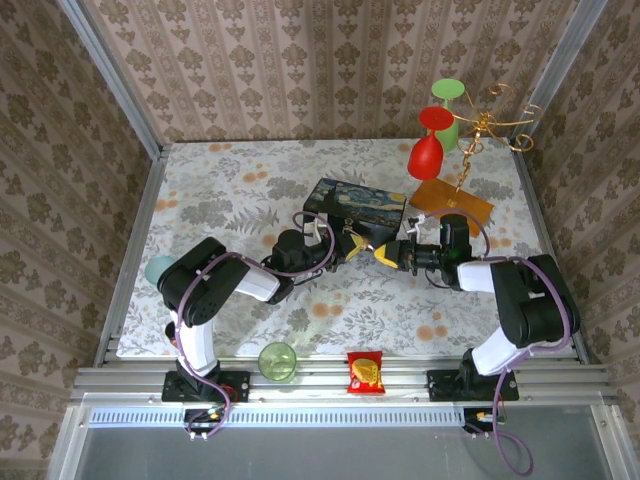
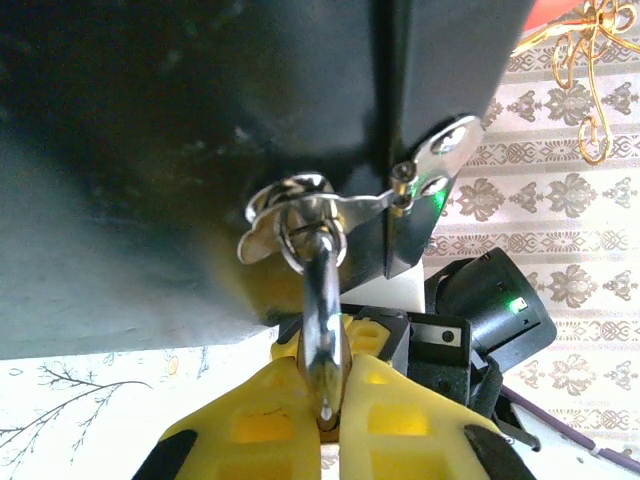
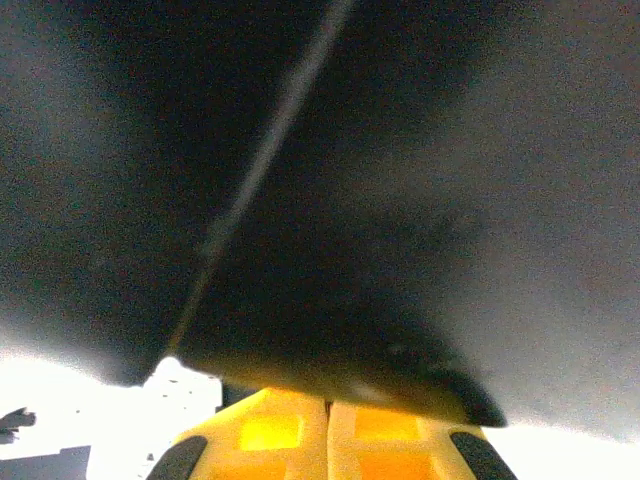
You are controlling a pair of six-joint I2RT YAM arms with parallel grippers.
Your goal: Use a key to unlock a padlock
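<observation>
The box (image 1: 355, 207) lies in the middle of the table (image 1: 220, 200), a glass stand (image 1: 465, 165) behind it to the right, the left gripper (image 1: 352, 243) and right gripper (image 1: 385, 255) meeting just before it, and at the near edge a cup (image 1: 277, 361) sits left of a snack packet (image 1: 365, 372).

From high behind, we look down on the painted box (image 1: 355, 205). Both our wrist cameras share its dark surface, very close.
</observation>
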